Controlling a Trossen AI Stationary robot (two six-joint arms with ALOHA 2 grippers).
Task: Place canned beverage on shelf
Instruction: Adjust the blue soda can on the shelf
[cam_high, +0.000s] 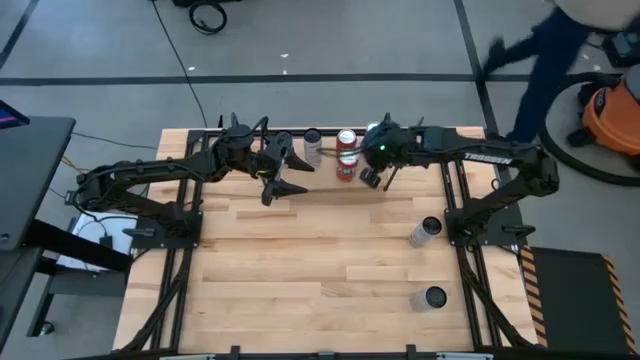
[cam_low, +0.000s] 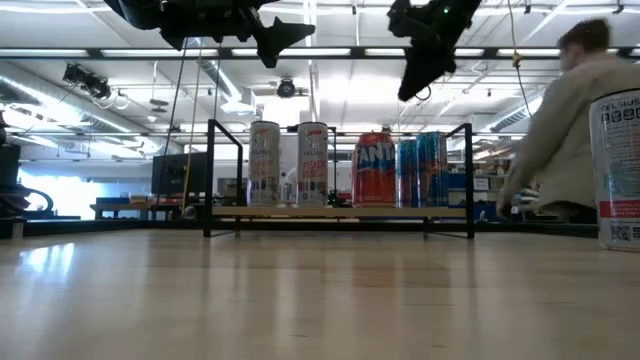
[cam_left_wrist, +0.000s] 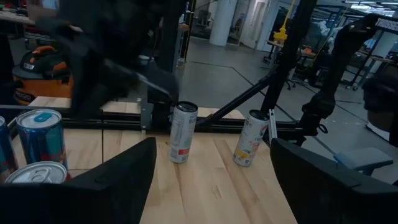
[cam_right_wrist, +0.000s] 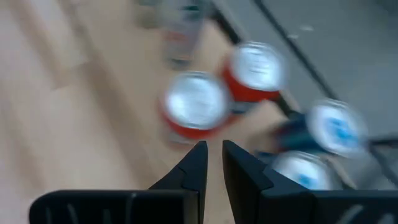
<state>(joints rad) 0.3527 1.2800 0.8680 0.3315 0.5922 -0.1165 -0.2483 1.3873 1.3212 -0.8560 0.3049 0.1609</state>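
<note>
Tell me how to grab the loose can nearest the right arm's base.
Take the can across its round side wall, just below the top rim, coming straight down from above. It stands upright on the table with bare wood all round; the other loose can stands well apart.

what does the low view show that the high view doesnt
Only the low view shows the cans standing upright in a row on the shelf: two slim silver ones, an orange can, blue ones. Only the high view shows two loose cans on the table's right side, and each arm's base. Both show the left gripper open and the right gripper raised above the shelf, and a person beyond the table.
</note>
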